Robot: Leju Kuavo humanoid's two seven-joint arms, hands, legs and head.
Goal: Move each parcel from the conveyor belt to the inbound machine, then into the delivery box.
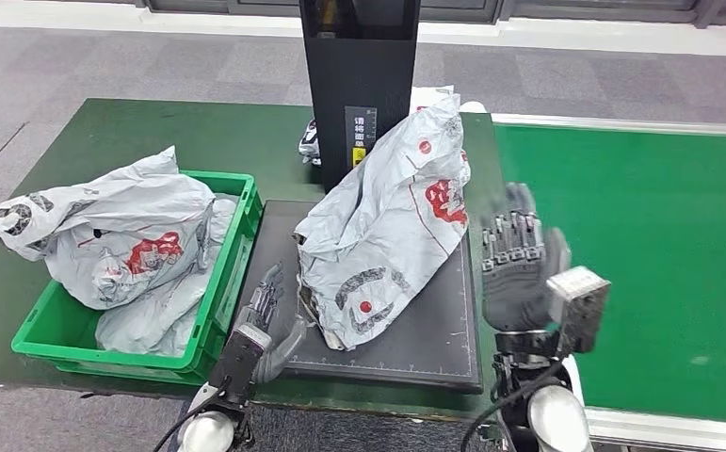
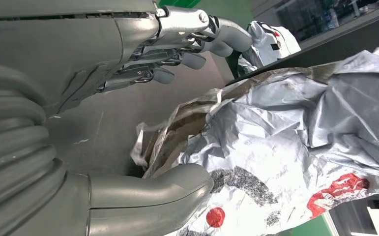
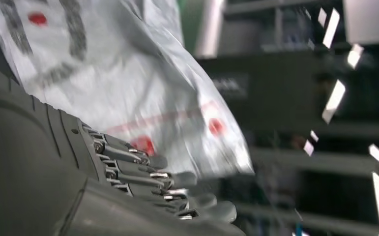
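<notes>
Now we see a grey parcel (image 1: 387, 226) leaning on the inbound machine (image 1: 359, 85). Our left robot hand (image 1: 266, 315) rests open-fingered beside it, thumb touching. Our right robot hand (image 1: 519, 268) hovers spread, holding nothing.

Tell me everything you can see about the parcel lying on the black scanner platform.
The parcel is a crumpled grey plastic mailer bag with red and dark grey print. It lies slanted on the black platform, its top leaning against the black upright column. The left robot hand sits at its lower corner, thumb against it.
</notes>
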